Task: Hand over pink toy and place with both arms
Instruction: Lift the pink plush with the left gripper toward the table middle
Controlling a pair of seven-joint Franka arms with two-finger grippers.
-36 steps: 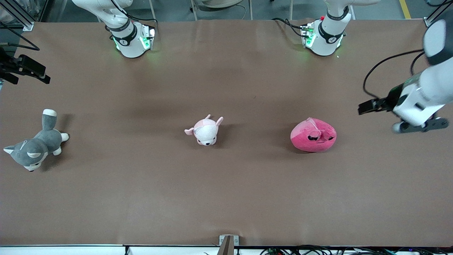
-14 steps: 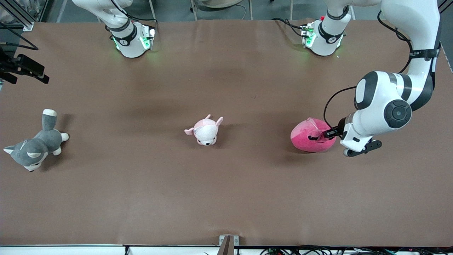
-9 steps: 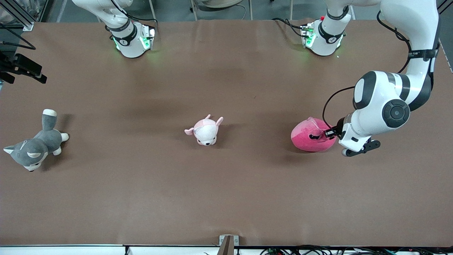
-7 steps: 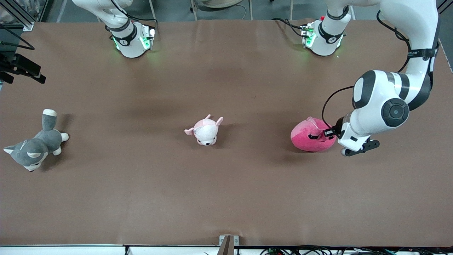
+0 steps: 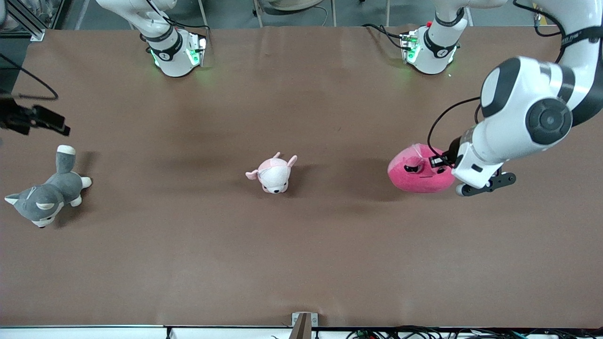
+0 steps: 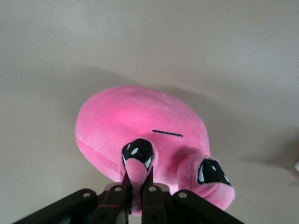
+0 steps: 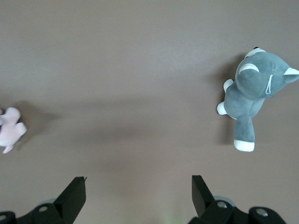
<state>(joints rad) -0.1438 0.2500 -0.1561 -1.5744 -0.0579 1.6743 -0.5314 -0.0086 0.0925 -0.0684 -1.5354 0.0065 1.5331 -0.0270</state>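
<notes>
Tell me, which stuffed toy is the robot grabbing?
The pink toy, the big round hot-pink one. The left gripper pinches its eye flap. The pale pink animal and the grey one lie untouched; the right gripper waits, open.

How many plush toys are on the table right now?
3. The pink toy is pinched by the left gripper toward the left arm's end; the pale pink-and-white plush sits mid-table; the grey plush lies toward the right arm's end. None looks hidden.

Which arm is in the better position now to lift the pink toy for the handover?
The left. Its hand is shut on the pink toy, pinching a flap with an eye on it. The right hand is open, high above the table near the grey plush.
</notes>
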